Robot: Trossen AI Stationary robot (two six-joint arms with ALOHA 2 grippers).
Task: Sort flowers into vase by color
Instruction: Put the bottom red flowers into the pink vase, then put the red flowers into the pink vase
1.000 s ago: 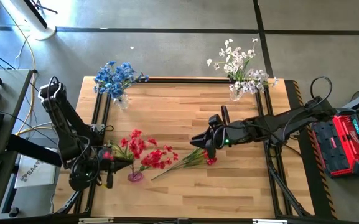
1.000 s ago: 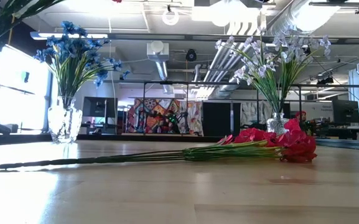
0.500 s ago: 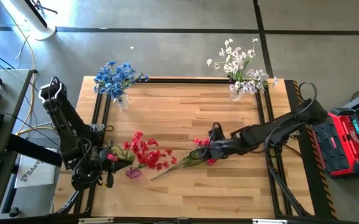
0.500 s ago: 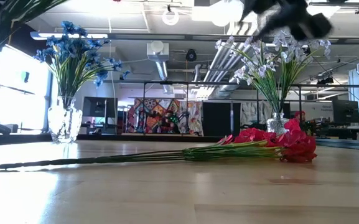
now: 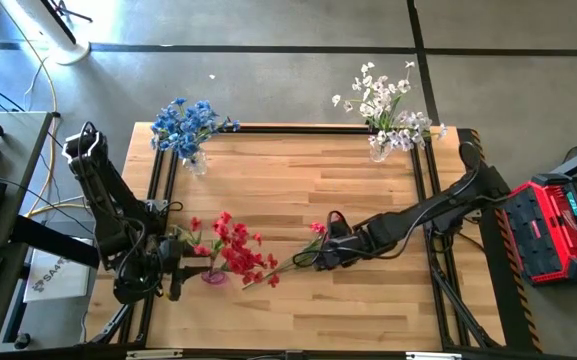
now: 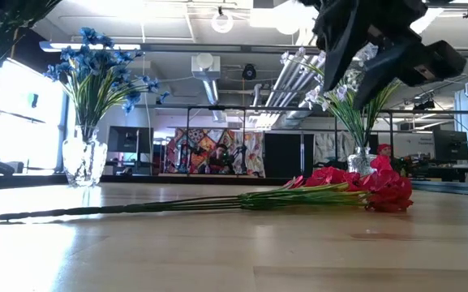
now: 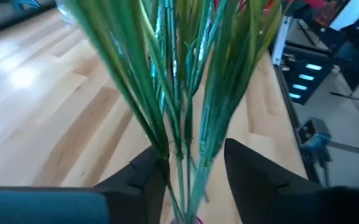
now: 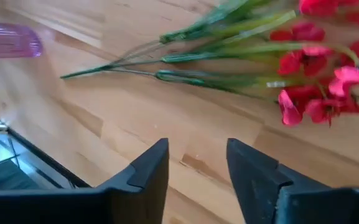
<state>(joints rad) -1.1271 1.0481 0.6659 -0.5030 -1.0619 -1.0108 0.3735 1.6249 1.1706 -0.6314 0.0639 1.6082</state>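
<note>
Three vases divide the work by colour. Nearest the front edge, the purple vase [image 5: 215,277] stands at the left, and the red bunch [image 5: 230,245] leans out of it. The left gripper [image 5: 175,275] sits just beside this vase; its wrist camera shows its two fingers [image 7: 143,176] on either side of the green stems [image 7: 178,93], and they are opening, probably letting go of the red bunch now that the stems are in the vase.

One loose bunch of red flowers [image 5: 298,257] lies flat on the table [image 5: 348,310], its stems pointing toward the purple vase and its blossoms toward the right. That lie puts the thin stems clear of the blossoms, an easy place to pinch. The right gripper [image 5: 320,258] hangs just above it with fingers [image 8: 147,170] spread and nothing between them; from the low camera it is above the blossoms [image 6: 379,188], not touching. I judge it is lining up to take this bunch.

Farther back, the blue flowers [image 5: 185,122] stand in a clear vase [image 5: 196,160] at the left corner, and the white flowers [image 5: 386,100] stand in another clear vase [image 5: 379,151] at the right. Both are well apart from the arms, so red seems to be the last colour to sort.
</note>
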